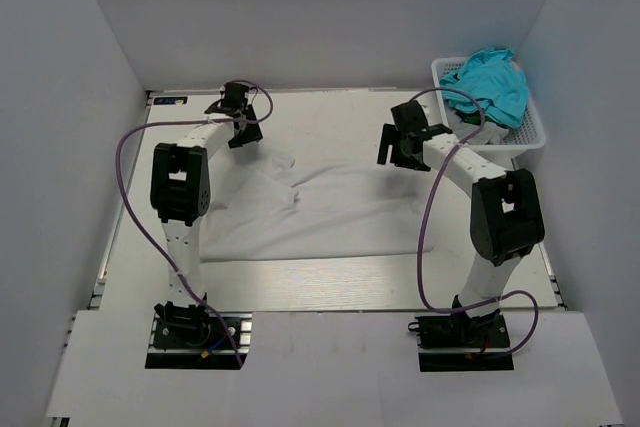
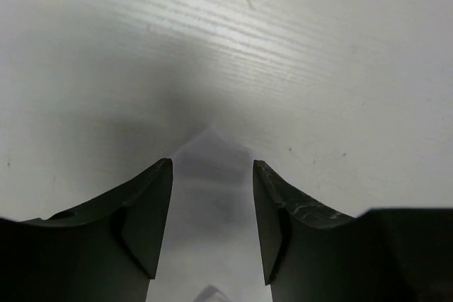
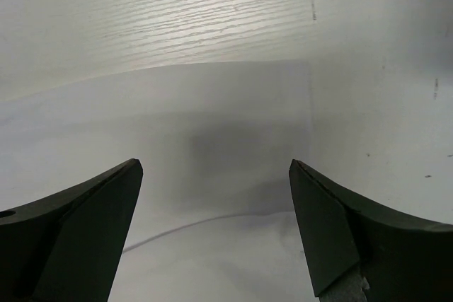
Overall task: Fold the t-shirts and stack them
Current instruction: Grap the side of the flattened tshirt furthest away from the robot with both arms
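A white t-shirt (image 1: 330,212) lies spread and rumpled across the middle of the table. My left gripper (image 1: 240,115) is low over its far left part. In the left wrist view a pointed corner of the white cloth (image 2: 212,182) lies between the fingers of the left gripper (image 2: 212,164). Those fingers stand apart and do not press the cloth. My right gripper (image 1: 402,150) hovers over the shirt's far right edge. In the right wrist view the right gripper (image 3: 216,167) is wide open above the flat cloth (image 3: 212,118), holding nothing.
A white basket (image 1: 532,139) stands at the back right corner with teal cloth (image 1: 490,82) heaped in it. Grey walls close in the table on three sides. Purple cables loop beside both arms.
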Controlling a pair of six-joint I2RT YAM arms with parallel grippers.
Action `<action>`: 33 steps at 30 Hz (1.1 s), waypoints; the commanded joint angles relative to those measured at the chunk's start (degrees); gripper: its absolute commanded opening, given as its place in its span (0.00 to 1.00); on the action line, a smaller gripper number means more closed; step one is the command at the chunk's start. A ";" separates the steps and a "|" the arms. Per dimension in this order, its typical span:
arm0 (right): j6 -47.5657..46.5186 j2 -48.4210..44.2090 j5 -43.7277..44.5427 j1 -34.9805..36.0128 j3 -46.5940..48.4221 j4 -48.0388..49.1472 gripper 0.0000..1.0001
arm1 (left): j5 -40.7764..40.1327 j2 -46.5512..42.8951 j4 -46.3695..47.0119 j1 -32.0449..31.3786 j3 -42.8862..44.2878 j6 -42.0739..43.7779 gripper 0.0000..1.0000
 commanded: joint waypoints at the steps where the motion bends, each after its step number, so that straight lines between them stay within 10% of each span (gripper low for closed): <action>1: -1.48 0.10 2.47 -1.34 2.35 -1.67 0.90 | 1.24 1.77 1.75 0.14 2.73 2.71 0.59; 8: -2.80 2.20 4.49 -3.45 4.19 -0.87 0.90 | 1.23 3.01 2.45 0.14 3.35 3.95 0.57; 14: -3.33 6.77 5.46 -4.69 7.00 -0.17 0.90 | 1.77 5.12 1.31 -0.38 3.87 4.56 0.00; 29: -0.17 16.00 1.51 -7.06 8.68 9.58 0.89 | 1.77 -2.34 8.87 -0.39 -4.48 5.09 0.00; 33: 0.80 15.22 0.36 -6.80 6.67 9.23 0.60 | 1.24 -3.58 8.87 -0.39 -5.00 4.48 0.00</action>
